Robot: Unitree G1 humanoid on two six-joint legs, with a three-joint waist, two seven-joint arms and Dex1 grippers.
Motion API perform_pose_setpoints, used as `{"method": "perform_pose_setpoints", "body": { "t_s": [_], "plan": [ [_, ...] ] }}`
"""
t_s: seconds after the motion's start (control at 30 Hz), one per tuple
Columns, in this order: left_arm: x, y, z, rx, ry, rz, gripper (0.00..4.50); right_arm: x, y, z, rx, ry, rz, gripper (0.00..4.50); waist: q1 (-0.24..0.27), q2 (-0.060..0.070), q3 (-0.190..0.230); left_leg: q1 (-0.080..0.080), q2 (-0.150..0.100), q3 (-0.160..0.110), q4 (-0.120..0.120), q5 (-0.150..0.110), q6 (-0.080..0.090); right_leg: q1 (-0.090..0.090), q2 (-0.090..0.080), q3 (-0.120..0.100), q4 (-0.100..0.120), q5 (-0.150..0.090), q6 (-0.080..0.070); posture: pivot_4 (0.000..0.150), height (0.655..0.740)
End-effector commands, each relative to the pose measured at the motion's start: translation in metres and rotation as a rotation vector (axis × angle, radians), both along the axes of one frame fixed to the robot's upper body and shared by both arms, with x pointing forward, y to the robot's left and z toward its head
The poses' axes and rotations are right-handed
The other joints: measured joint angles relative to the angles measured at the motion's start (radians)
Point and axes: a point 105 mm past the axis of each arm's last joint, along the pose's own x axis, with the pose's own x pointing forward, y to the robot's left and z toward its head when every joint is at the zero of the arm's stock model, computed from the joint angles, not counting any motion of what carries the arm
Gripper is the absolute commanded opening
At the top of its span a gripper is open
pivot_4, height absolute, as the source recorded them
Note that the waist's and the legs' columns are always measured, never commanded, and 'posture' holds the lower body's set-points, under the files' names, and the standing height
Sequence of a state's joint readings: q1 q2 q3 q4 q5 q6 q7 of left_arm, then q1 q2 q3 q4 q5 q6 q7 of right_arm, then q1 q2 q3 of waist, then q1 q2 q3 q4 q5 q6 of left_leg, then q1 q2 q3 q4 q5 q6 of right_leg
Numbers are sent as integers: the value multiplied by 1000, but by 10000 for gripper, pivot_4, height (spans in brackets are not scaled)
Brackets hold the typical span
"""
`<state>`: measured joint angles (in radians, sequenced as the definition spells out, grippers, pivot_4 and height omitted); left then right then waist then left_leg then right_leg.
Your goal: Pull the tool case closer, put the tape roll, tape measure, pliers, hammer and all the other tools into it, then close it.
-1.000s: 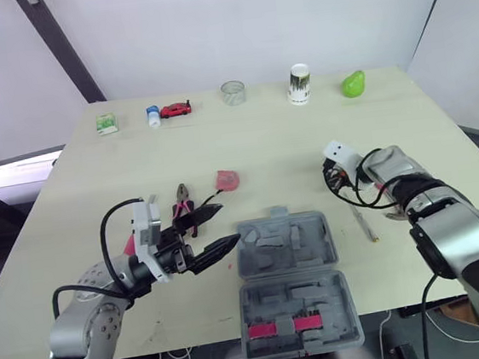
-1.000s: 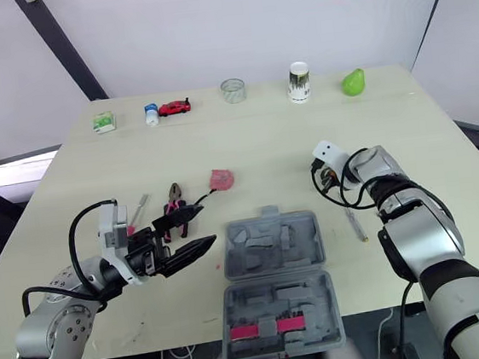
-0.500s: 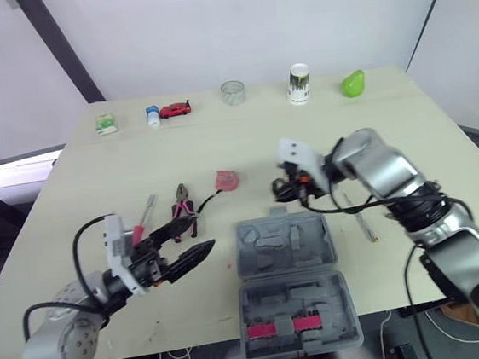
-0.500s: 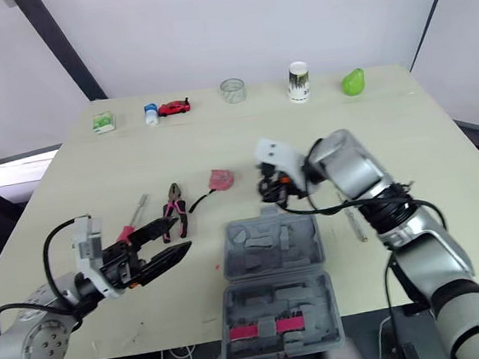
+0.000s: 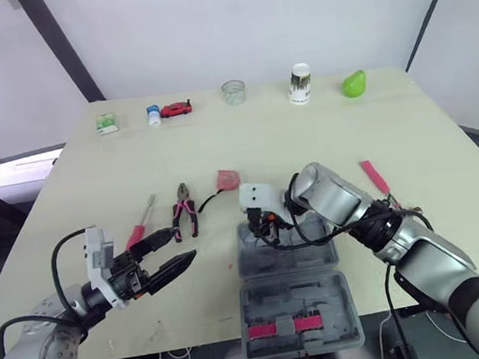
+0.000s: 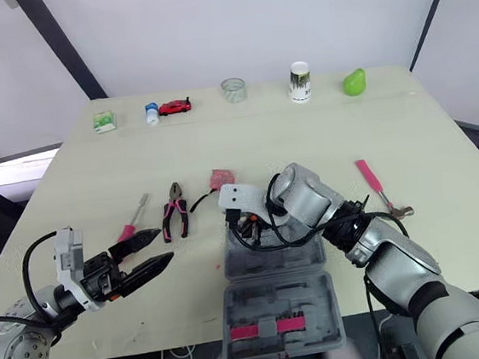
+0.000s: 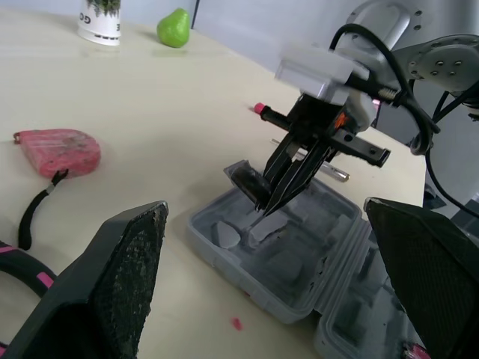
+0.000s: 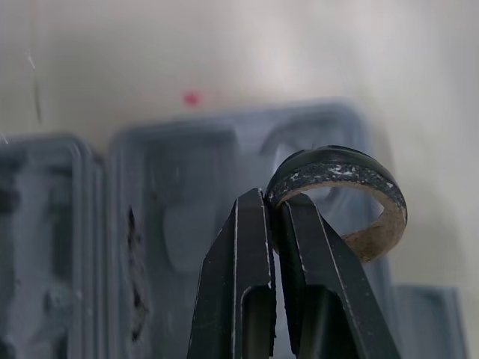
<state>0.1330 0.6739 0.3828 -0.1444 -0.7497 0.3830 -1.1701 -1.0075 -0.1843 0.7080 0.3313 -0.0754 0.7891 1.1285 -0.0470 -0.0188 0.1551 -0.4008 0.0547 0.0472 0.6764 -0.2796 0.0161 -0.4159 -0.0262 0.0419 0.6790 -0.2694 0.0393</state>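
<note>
While our right end effector [image 8: 273, 200] is clamped on the rim of the black tape roll [image 8: 340, 163], holding it over the far left corner of the open tool case [image 5: 296, 298], our left end effector [image 5: 182, 244] hovers above the desk [image 5: 94, 178] with its two fingers spread and nothing between them. Just beyond the left end effector lie the pliers [image 5: 183, 213] and a red-handled screwdriver [image 5: 142, 227]. The pink tape measure [image 5: 227, 179] rests just beyond the right end effector, and the pink-handled hammer [image 5: 376, 178] lies well off to its right.
</note>
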Motion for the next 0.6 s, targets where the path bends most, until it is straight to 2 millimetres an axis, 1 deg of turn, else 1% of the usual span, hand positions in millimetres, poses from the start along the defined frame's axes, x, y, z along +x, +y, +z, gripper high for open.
{"method": "perform_pose_setpoints", "body": {
  "t_s": [0.03, 0.17, 0.33, 0.6],
  "plan": [
    [-2, -2, 10, 21, -43, -19, 45000, 1, 14, 10, 4, -55, 62, 507, 1, 0, 0, 0, 0, -1, 0, 0, 0, 0, 0, 0, 0, 0, 0, 1500, 7400],
    [-3, -1, 9, 52, -37, -42, 45000, 2, 16, 7, -19, -59, 79, 507, 4, 0, 0, 0, 0, 0, 0, 0, 0, 0, 0, 0, 0, 0, -1, 1500, 7400],
    [-1, 2, 8, 80, -37, -48, 45000, 1, 22, 8, -36, -63, 110, 507, 5, 0, 0, 0, 0, 0, 0, 0, 0, 0, -3, -1, -1, 0, 0, 1500, 7400],
    [0, 2, 8, 84, -41, -54, 45000, 0, 26, 4, -63, -62, 137, 507, 3, 0, 0, 0, 0, -1, -1, 0, 0, 0, -1, -1, -1, 0, -1, 1500, 7400]
  ]
}}
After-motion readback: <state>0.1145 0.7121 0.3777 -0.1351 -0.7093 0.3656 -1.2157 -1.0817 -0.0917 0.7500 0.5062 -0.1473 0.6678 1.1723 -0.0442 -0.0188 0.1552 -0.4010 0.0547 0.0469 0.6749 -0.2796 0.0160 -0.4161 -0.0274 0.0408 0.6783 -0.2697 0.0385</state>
